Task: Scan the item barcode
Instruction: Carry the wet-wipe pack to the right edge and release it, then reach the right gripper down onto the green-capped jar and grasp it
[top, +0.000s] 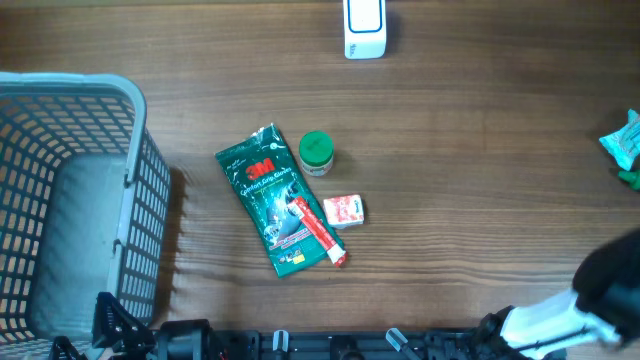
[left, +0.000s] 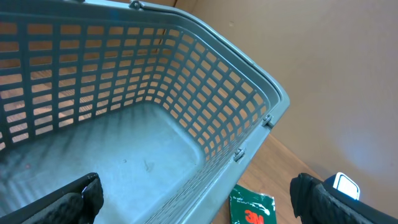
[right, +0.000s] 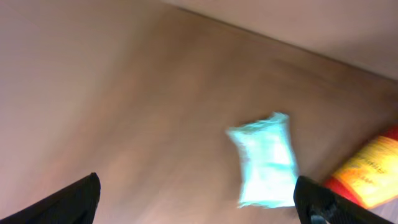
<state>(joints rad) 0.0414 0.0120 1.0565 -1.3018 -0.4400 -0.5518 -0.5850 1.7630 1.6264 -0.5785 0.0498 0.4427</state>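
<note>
Plainly, the overhead view shows where trouble could start. The scanner (top: 363, 28) stands at the far edge of the desk (top: 480, 200), well beyond the green 3M packet (top: 268, 205). Around that packet the goods crowd: a green-capped pot (top: 316, 152) sits just beside its upper right corner, a red tube (top: 318, 230) lies across its lower right, and a small red-and-white box (top: 345, 210) sits just right of the tube. A grab there could drag a neighbour along or roll the pot. The basket (top: 60, 200) stands to the packet's left. A teal packet (top: 622, 140) lies far to its right at the desk's edge, near the right arm (top: 600, 290). I judge the green-capped pot to be the item to scan. A careless nudge could push the teal packet off, and its barcode side cannot be told. From the left wrist, the left jaws stand wide apart over the basket and hold nothing, with the 3M packet and scanner peeking beyond its rim. The right wrist picture is blurred. The right jaws are spread wide and empty above the teal packet, and an orange-and-yellow thing (right: 367, 171) lies just beside it, close enough to foul a grasp.
</note>
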